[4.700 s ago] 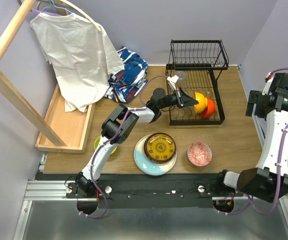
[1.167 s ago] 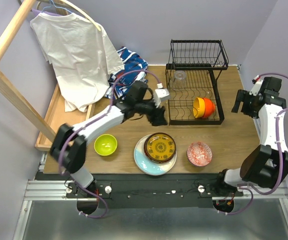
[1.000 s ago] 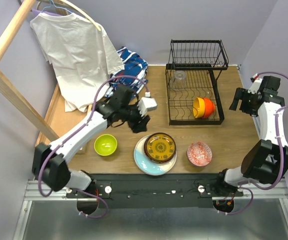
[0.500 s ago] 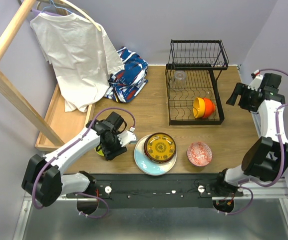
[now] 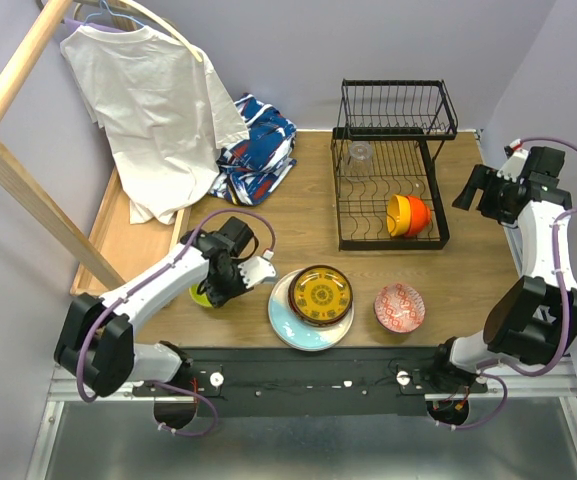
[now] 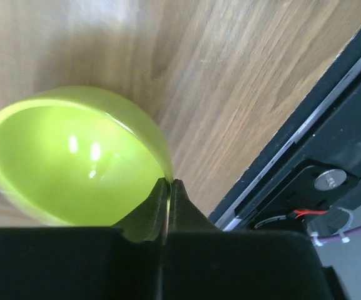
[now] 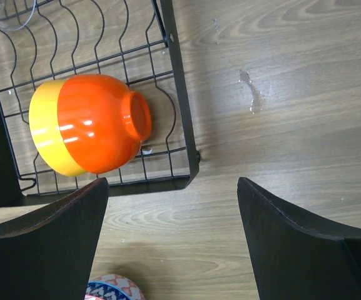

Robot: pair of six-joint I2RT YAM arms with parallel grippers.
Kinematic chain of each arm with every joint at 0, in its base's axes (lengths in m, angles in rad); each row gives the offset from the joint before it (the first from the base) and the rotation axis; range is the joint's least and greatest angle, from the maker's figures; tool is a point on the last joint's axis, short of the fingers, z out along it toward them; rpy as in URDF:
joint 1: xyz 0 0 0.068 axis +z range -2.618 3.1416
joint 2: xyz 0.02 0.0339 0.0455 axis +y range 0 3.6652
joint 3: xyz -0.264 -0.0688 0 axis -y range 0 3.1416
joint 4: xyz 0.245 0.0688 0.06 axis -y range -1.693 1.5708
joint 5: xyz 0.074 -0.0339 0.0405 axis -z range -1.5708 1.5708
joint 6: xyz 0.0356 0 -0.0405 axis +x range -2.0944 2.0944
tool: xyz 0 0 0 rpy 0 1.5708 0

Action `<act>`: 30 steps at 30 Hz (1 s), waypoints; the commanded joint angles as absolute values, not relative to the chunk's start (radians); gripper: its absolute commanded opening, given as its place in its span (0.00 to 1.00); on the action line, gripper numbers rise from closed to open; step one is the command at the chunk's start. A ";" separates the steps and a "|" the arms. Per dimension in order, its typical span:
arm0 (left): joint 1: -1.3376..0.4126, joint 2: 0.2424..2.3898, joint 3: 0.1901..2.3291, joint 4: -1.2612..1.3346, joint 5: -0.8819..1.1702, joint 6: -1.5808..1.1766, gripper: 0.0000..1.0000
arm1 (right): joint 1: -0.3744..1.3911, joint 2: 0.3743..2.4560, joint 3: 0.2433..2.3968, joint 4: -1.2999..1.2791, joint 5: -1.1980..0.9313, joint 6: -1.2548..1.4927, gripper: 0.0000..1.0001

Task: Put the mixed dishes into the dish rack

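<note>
My left gripper [image 5: 212, 289] is shut on the rim of the green bowl [image 5: 199, 297] at the front left; the arm hides most of the bowl. In the left wrist view my left gripper [image 6: 168, 183] pinches the tilted green bowl's [image 6: 67, 162] rim. The black dish rack [image 5: 346, 238] holds an orange bowl [image 5: 420, 214], a yellow bowl [image 5: 398, 209] and a glass cup [image 5: 360, 152]. A yellow-brown plate [image 5: 320, 294] lies on a pale blue plate [image 5: 286, 326]. A patterned bowl [image 5: 399, 306] sits beside them. My right gripper [image 5: 470, 191] is open and empty right of the rack; it [image 7: 172, 184] looks down on the orange bowl [image 7: 99, 122].
A shallow wooden tray [image 5: 133, 255] lies at the left under a slanted wooden frame [image 5: 28, 195]. A white shirt [image 5: 148, 100] hangs over it. A blue patterned cloth [image 5: 258, 150] lies behind. The black rail [image 5: 318, 365] runs along the table's front edge.
My left arm swung from the rack to the front left, came down over the green bowl and shut on its rim. My right gripper came down beside the rack.
</note>
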State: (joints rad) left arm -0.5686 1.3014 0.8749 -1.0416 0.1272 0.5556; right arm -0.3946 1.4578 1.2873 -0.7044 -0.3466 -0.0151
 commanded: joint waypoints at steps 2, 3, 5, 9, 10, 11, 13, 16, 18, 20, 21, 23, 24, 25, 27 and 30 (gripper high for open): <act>-0.561 1.327 1.121 -1.238 0.225 0.610 0.00 | -0.397 1.388 1.252 -0.693 -0.347 -0.005 0.91; -0.561 1.338 1.178 -1.265 0.250 0.617 0.00 | -0.397 1.385 1.252 -0.698 -0.342 -0.005 0.91; -0.561 1.391 1.365 -1.308 0.322 0.606 0.00 | -0.399 1.371 1.249 -0.701 -0.331 -0.003 0.91; -0.563 1.521 1.601 -1.234 0.507 0.523 0.00 | -0.399 1.353 1.239 -0.706 -0.302 -0.005 0.91; -0.564 1.544 1.639 -1.151 0.546 0.496 0.00 | -0.399 1.350 1.242 -0.712 -0.298 -0.003 0.91; -0.565 1.584 1.653 -1.102 0.605 0.421 0.00 | -0.399 1.345 1.246 -0.719 -0.287 -0.005 0.91; -0.563 1.623 1.686 -0.951 0.685 0.349 0.00 | -0.399 1.339 1.265 -0.748 -0.275 -0.018 0.91; -0.569 1.696 1.700 -0.724 0.826 0.180 0.00 | -0.399 1.330 1.290 -0.788 -0.242 -0.041 0.91; -0.574 1.755 1.704 -0.616 0.908 0.041 0.00 | -0.399 1.324 1.299 -0.811 -0.218 -0.052 0.91; -0.580 1.811 1.707 -0.455 0.948 -0.053 0.00 | -0.399 1.315 1.305 -0.824 -0.189 -0.067 0.91; -0.580 1.827 1.700 -0.386 0.968 -0.169 0.00 | -0.399 1.310 1.305 -0.836 -0.180 -0.072 0.91; -0.581 1.877 1.680 -0.180 1.003 -0.286 0.00 | -0.399 1.298 1.305 -0.845 -0.152 -0.084 0.91; -0.581 1.896 1.674 -0.108 1.017 -0.345 0.00 | -0.399 1.293 1.307 -0.859 -0.143 -0.089 0.91; -0.581 1.911 1.658 0.052 1.037 -0.465 0.00 | -0.399 1.292 1.308 -0.870 -0.137 -0.098 0.91; -0.581 1.954 1.641 0.200 1.039 -0.575 0.00 | -0.399 1.290 1.313 -0.900 -0.111 -0.103 0.91; -0.581 2.020 1.631 0.409 1.008 -0.756 0.00 | -0.397 1.285 1.315 -0.931 -0.087 -0.115 0.91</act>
